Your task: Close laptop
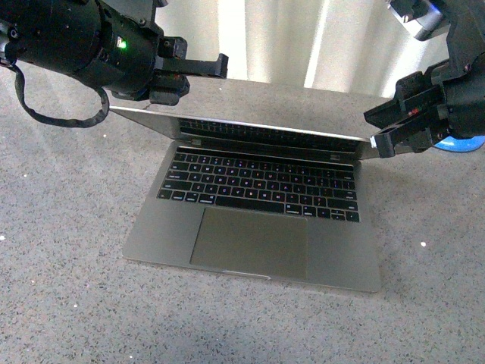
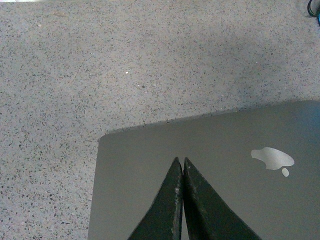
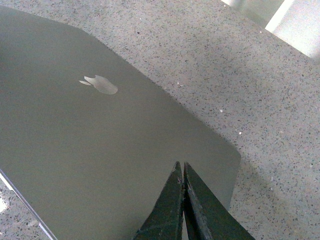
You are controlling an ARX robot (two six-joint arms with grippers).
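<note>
Left wrist view has the left claw (image 2: 181, 167) with its two fingers pressed together on nothing, tips over the back of the lid (image 2: 150, 165) near one outer corner. I cannot tell whether they touch the metal. The right claw (image 3: 181, 170) is likewise closed on nothing over the opposite corner, with the pale logo (image 3: 100, 85) further in. From the front, the right claw's tip sits at the lid's right end, seemingly in contact, while the left finger stands a little above the left end.

The laptop (image 1: 250, 243) lies flat on the table (image 1: 61, 273), mid-scene, facing the robot. Its lid is tipped well forward but still high over the keyboard (image 1: 258, 182), with a wide wedge left to shut.

Handling, as I judge it: a stiff metal shell, smooth and slippery under hard fingertips, with a glass screen inside that a jab or slam could damage. No gripping is needed. Press on the lid's back near the free edge, on both sides evenly, to spare the hinge a twist. The base looks heavy enough not to lift, though it might slide.

The lid's free edge is thin, so tips may slip off it. Bare table shows in front and to both sides, and a blue thing (image 1: 464, 144) sits just behind the right claw.
</note>
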